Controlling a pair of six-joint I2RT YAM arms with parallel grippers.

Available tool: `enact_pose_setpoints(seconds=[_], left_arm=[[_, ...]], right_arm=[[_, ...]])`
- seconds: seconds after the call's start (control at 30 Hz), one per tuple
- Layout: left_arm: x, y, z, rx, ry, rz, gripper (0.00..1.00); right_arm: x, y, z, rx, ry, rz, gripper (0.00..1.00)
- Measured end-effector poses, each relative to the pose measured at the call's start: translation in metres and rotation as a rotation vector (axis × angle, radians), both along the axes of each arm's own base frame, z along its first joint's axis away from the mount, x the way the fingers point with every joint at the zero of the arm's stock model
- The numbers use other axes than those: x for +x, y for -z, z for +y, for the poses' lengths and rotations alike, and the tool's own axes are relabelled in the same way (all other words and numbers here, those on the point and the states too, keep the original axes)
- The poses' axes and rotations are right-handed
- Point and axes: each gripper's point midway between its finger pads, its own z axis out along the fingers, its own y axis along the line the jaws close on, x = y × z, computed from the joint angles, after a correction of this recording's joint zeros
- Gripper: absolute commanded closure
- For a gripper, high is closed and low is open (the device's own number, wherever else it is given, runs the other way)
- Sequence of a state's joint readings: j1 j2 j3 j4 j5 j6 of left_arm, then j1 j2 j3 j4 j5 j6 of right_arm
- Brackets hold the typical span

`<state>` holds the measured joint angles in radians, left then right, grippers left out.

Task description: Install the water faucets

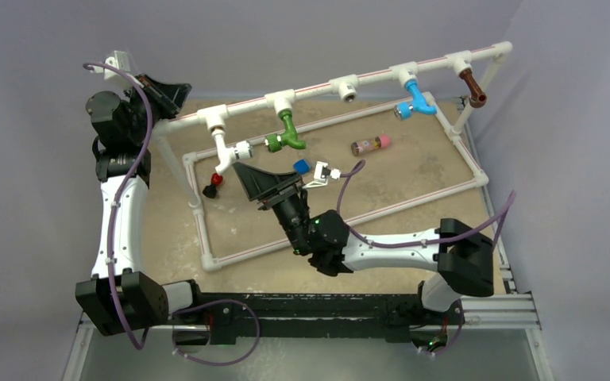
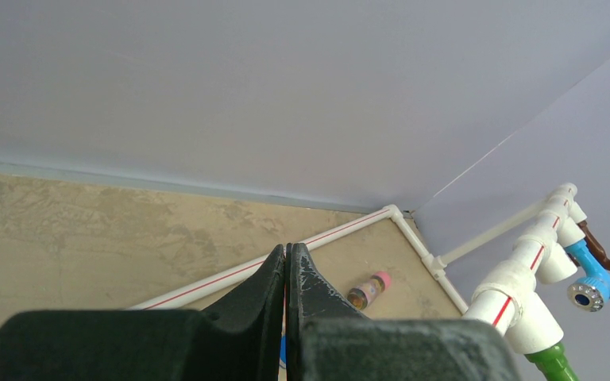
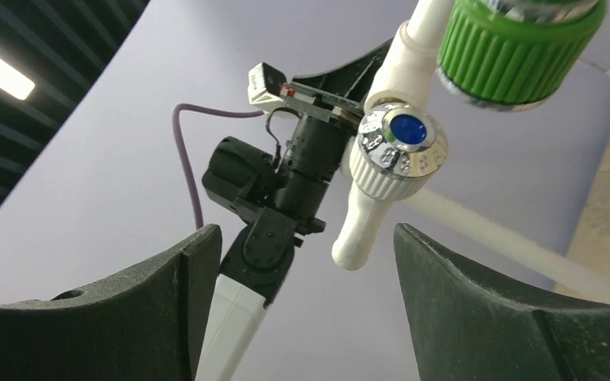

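Observation:
Four water faucets hang from the raised white pipe: a white one point(image 1: 227, 151), a green one point(image 1: 289, 135), a blue one point(image 1: 415, 101) and a brown one point(image 1: 471, 86). One T-fitting point(image 1: 347, 87) between green and blue carries nothing. My right gripper point(image 1: 252, 176) is open just below and right of the white faucet. In the right wrist view the white faucet's chrome knob point(image 3: 398, 143) and spout stand above the gap of the right gripper point(image 3: 306, 270), touching neither finger. My left gripper point(image 1: 167, 94) is shut and empty at the pipe's left end, its tips point(image 2: 287, 250) pressed together.
A pink-capped bottle point(image 1: 371, 144) and a small blue cube point(image 1: 301, 166) lie on the brown mat inside the floor-level pipe rectangle point(image 1: 476, 178). A small red and black piece point(image 1: 213, 184) sits beside the frame's left post. Grey walls stand close behind and to the right.

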<state>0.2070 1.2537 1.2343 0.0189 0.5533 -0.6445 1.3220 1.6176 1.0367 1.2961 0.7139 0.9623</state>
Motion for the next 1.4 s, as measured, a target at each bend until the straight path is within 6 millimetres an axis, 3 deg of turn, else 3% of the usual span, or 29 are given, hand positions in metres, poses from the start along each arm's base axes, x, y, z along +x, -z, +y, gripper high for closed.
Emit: enact_pose_setpoints(seconds=[0.4,0.8,1.1,1.27,1.4], left_arm=[[0.0,0.0,0.0,0.0,0.0,0.0,1.0],[0.0,-0.001,0.0,-0.001,0.016,-0.006,1.0],[0.0,-0.001,-0.001,-0.002,0.019,-0.007,1.0],[0.0,-0.001,-0.001,-0.004,0.02,-0.006,1.0],[0.0,-0.001,-0.001,-0.004,0.023,-0.007,1.0]], right_arm=[[-0.002,0.007,-0.031,-0.331,0.142,-0.184,0.18],[-0.007,0.011,-0.047,-0.974,0.347,-0.712,0.14],[-0.004,0.025,-0.042,-1.473,0.571,-1.172,0.12],[0.001,0.036,-0.027,-1.717,0.699,-1.399,0.12],[0.006,0.03,-0.01,-1.84,0.792,-1.528,0.13]])
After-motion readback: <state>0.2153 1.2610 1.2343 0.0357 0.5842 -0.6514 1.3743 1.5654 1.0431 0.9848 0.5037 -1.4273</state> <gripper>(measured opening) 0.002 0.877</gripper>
